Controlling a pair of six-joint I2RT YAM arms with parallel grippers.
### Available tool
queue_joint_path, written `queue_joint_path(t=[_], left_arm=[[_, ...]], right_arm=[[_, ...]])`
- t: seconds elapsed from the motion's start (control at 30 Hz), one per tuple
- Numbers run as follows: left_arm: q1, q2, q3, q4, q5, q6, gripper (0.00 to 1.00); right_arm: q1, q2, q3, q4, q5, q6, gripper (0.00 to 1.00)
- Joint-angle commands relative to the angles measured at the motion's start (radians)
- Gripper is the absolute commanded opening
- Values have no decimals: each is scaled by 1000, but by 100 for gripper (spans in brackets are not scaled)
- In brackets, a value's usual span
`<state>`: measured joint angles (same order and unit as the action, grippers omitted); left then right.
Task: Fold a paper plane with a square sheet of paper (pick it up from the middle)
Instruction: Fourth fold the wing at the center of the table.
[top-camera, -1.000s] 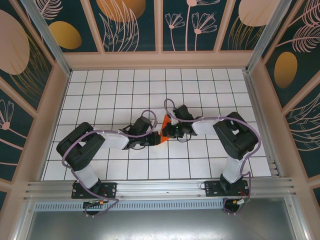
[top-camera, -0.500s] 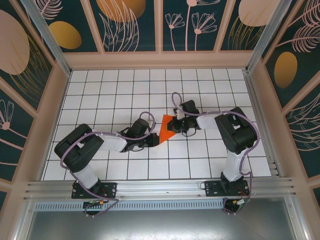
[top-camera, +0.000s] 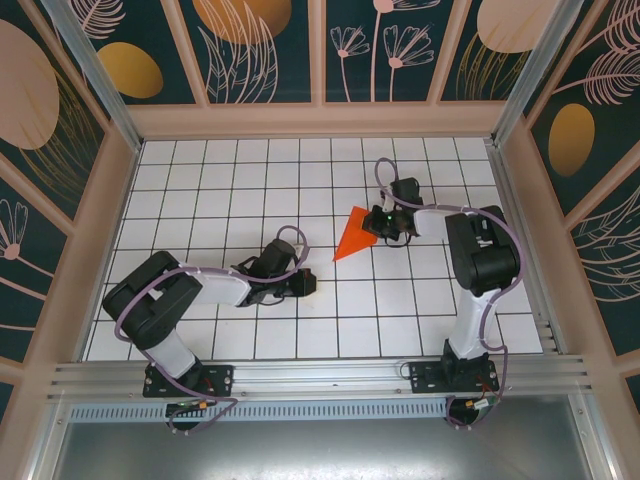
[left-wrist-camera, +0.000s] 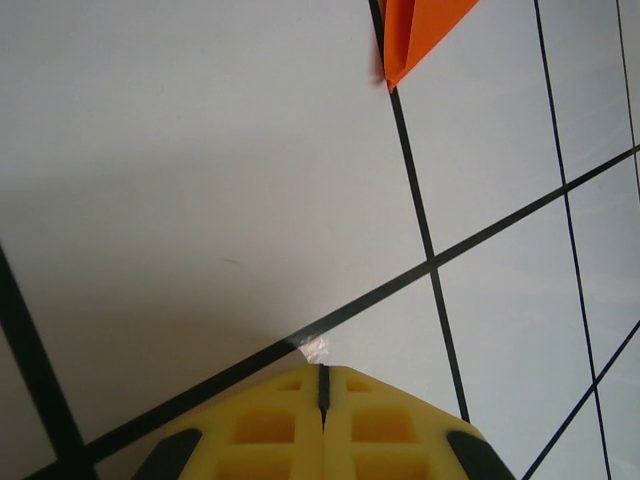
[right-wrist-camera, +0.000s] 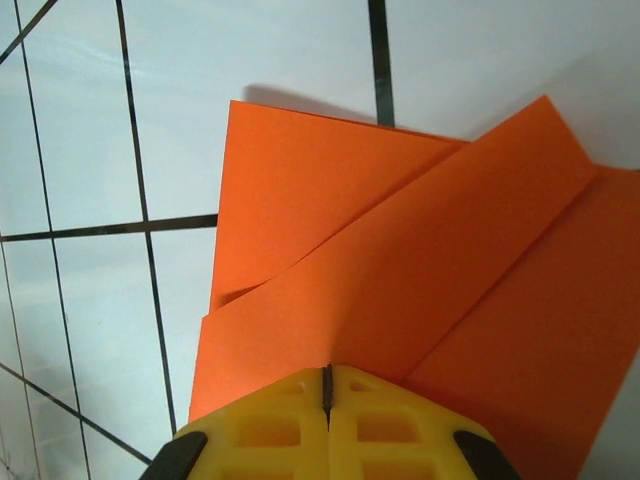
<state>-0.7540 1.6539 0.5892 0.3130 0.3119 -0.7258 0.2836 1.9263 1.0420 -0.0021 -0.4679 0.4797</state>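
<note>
Nearest, the left gripper (left-wrist-camera: 322, 372) lies low on the tiled table (top-camera: 200, 180) left of centre, fingers clenched on nothing, forearm stretched toward the middle. Farther, right of centre, the folded orange paper (right-wrist-camera: 400, 260) sits under the right gripper (right-wrist-camera: 327, 372), clenched too; pinching or only pinning, I cannot tell. Its arm reaches far, wrist turned left. Keeping the layers aligned probably needs slow, light pressure.

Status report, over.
Left gripper shut, empty. Right gripper shut, tips at the folded paper. Nothing in the way.
</note>
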Motion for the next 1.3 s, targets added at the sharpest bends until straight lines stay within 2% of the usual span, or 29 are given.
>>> queue_joint_path(t=[0.0, 0.2, 0.33, 0.5, 0.63, 0.93, 1.27], left_arm=[[-5, -33, 14, -126, 10, 22, 0], [-5, -54, 87, -58, -31, -15, 16], [-5, -34, 126, 7, -32, -32, 19], [-5, 28, 177, 44, -3, -35, 17], [-7, 95, 192, 38, 25, -39, 12], [-24, 148, 174, -10, 52, -25, 6], [-28, 161, 167, -124, -47, -5, 3]], right_arm=[[14, -57, -19, -29, -7, -12, 0], [52, -34, -66, -13, -33, -7, 0], [103, -48, -120, 12, -53, 9, 0], [193, -105, -196, 40, -64, 51, 0], [235, -155, -233, 68, -74, 89, 0], [238, -149, -194, 58, -68, 83, 0], [192, -113, -173, 71, -19, 89, 0]])
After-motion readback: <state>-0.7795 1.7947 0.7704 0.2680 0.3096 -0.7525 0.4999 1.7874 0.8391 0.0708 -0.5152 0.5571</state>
